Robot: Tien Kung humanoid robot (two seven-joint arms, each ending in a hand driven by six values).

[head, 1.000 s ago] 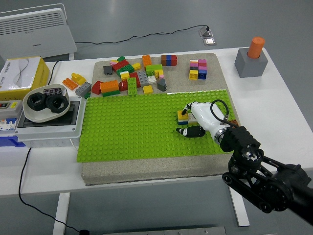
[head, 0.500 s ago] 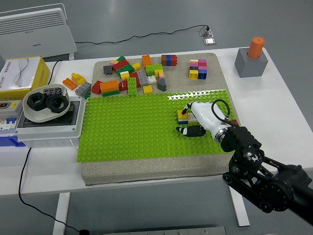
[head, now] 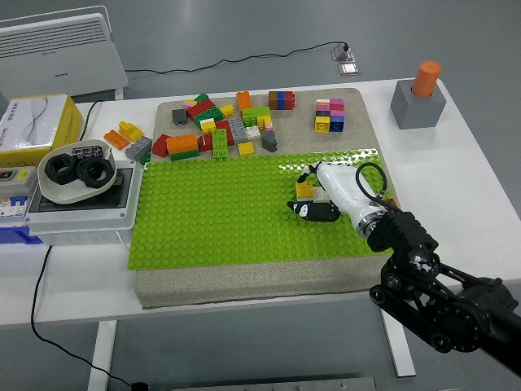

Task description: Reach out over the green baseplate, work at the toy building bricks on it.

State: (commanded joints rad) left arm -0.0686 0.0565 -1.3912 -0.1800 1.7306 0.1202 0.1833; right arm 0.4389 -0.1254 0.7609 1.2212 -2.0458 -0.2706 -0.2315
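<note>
**Right hand on a small brick stack**

The right hand (head: 319, 198), reaching in from 5 o'clock, has its fingers curled around a yellow-topped brick stack (head: 305, 192) standing upright at the green baseplate's (head: 212, 212) 3 o'clock side, fingertips pointing toward 9 o'clock, thumb beneath.

Landmark: white tabletop (head: 480, 183)
Far right corner: grey block (head: 418, 105) with orange cylinder (head: 426, 78) on top
Left edge: white bowl (head: 67, 181) holding black rings (head: 76, 168)

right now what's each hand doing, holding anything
Left hand: not in view.
Right hand: fingers curled on the small stack of bricks on the green baseplate.
</note>
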